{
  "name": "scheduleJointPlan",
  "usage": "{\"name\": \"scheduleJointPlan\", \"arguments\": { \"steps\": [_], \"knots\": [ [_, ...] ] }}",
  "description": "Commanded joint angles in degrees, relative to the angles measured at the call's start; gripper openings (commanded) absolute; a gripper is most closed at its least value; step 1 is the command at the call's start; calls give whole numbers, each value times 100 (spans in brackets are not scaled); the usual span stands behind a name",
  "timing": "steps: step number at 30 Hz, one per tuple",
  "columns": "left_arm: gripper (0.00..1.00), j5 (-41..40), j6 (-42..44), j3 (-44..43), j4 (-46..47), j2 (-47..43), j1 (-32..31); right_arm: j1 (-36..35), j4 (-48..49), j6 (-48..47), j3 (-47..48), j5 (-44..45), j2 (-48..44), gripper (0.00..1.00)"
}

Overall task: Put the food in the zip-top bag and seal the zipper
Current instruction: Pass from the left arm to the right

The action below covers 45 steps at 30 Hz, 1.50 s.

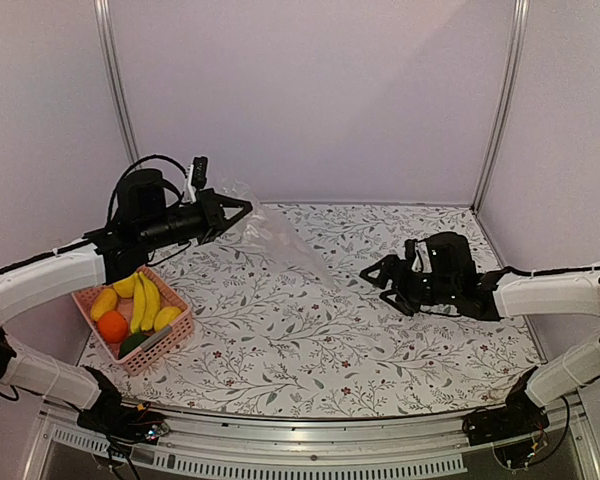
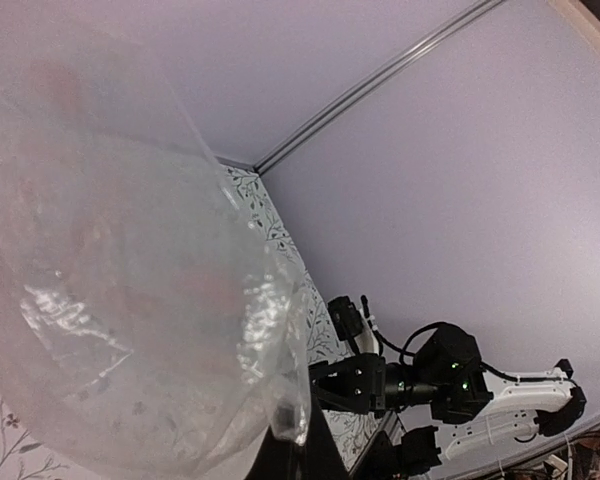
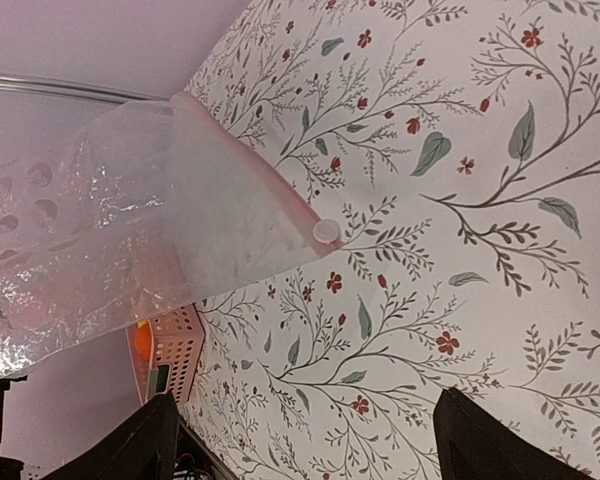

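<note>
The clear crinkly zip-top bag hangs slanted from my left gripper above the table. The left gripper is shut on the bag's upper edge, held above the table. The bag also shows in the right wrist view, with its zipper as a pinkish strip ending at a small white slider. My right gripper is open and empty, just right of the bag's low end; its fingers stand wide apart. The food, bananas, lemons, an orange and a green piece, lies in the pink basket.
The pink slatted basket stands at the front left of the flowered table, below my left arm; its corner shows in the right wrist view. Lilac walls close the back and sides.
</note>
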State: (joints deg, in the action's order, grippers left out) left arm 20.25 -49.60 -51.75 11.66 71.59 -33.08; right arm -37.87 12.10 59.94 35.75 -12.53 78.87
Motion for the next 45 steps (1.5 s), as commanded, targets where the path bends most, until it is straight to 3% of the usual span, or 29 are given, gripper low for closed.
{"name": "scheduleJointPlan", "arguments": {
  "steps": [1,12,20,27,39,45],
  "knots": [
    [0,15,-285,-168,26,-58,74,-398,309,-206,496,-76,241,89],
    [0,172,-340,-104,413,-193,48,-1264,758,1202,1233,815,886,91],
    [0,88,-311,13,392,-327,5,-1465,1991,2274,1175,1220,1138,93],
    [0,-31,-261,64,386,-303,-67,-1687,2688,2536,1387,1807,1339,92],
    [0,82,-278,53,509,-244,-168,-1758,2904,2721,1430,2072,1523,90],
    [0,-293,-287,102,171,-420,-164,-1757,3123,2668,1301,2249,1424,90]
  ]
}}
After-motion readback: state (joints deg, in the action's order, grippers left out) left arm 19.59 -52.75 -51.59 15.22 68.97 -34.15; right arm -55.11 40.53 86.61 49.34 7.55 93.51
